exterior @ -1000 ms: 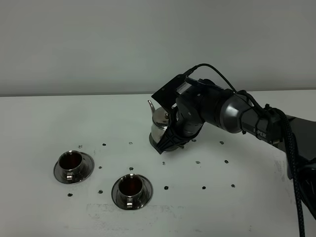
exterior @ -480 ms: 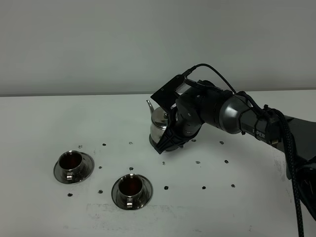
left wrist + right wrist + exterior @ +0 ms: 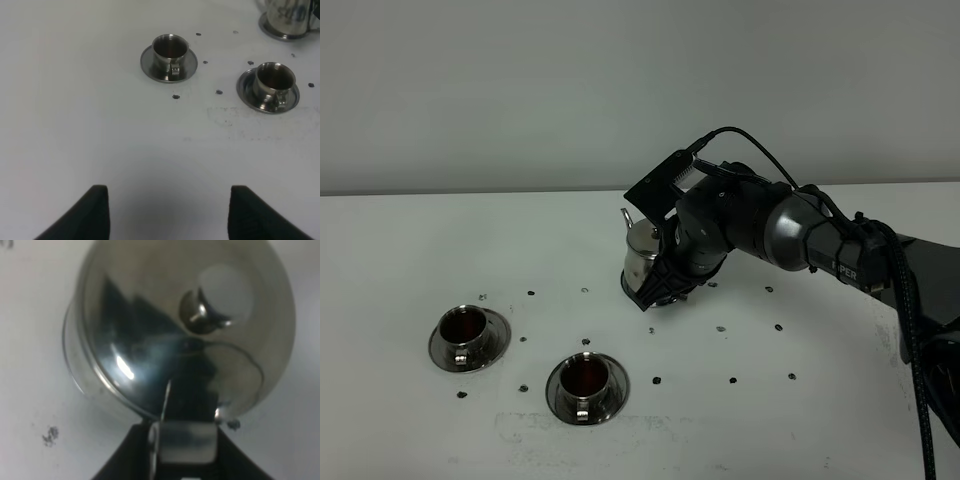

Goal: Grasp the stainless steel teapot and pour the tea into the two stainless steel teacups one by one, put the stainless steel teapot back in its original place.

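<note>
The stainless steel teapot [image 3: 641, 252] stands upright at the table's middle back, on its flat steel disc [image 3: 271, 32]. My right gripper [image 3: 658, 288] is shut on the teapot's loop handle [image 3: 183, 441]. The right wrist view looks down on the lid and its knob [image 3: 199, 314]. The two teacups [image 3: 466, 328] [image 3: 586, 377] stand on their saucers at the front left, both with dark tea inside. They also show in the left wrist view [image 3: 169, 48] [image 3: 274, 80]. My left gripper [image 3: 167, 215] is open and empty above bare table, well short of the cups.
Several small dark specks [image 3: 779, 327] lie scattered on the white table around the cups and teapot. The right arm's black cable [image 3: 912, 330] runs along the right edge. A grey wall stands behind the table.
My right gripper has shifted slightly left with the teapot, and the pot now stands a little more upright. The cups have not moved.
</note>
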`<state>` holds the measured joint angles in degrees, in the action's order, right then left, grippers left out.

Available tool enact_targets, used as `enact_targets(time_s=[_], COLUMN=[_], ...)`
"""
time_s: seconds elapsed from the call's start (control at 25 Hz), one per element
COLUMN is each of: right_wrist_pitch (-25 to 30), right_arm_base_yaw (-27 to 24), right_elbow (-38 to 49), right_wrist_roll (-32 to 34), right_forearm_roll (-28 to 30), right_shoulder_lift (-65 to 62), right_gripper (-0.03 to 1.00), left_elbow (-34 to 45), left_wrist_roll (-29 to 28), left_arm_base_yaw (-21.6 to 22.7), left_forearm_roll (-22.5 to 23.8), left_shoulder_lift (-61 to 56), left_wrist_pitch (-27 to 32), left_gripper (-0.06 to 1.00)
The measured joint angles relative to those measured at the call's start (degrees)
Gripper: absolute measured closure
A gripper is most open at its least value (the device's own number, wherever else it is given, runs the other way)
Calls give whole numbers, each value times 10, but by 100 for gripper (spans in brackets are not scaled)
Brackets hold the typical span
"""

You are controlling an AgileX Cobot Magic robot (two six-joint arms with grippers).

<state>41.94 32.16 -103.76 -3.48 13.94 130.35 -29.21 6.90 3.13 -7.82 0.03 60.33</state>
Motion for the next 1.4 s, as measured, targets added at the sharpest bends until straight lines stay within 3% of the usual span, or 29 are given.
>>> enact_targets(time_s=[0.8,1.08,1.4], right_wrist_pitch=[19,89,189], right_arm_base_yaw=[0,1,1], right_elbow=[-4,-4,-4], right_wrist_roll=[1,3,3], right_forearm_roll=[26,5,-23], right_shoulder_lift=[-38,-117,-232], right_gripper=[34,36,48], left_elbow=[0,0,0], left_wrist_roll=[0,0,0], left_arm_base_yaw=[0,0,0], left_forearm_roll=[0,0,0], left_shoulder_lift=[0,0,0], left_wrist_pitch=[0,0,0], left_gripper=[37,37,37])
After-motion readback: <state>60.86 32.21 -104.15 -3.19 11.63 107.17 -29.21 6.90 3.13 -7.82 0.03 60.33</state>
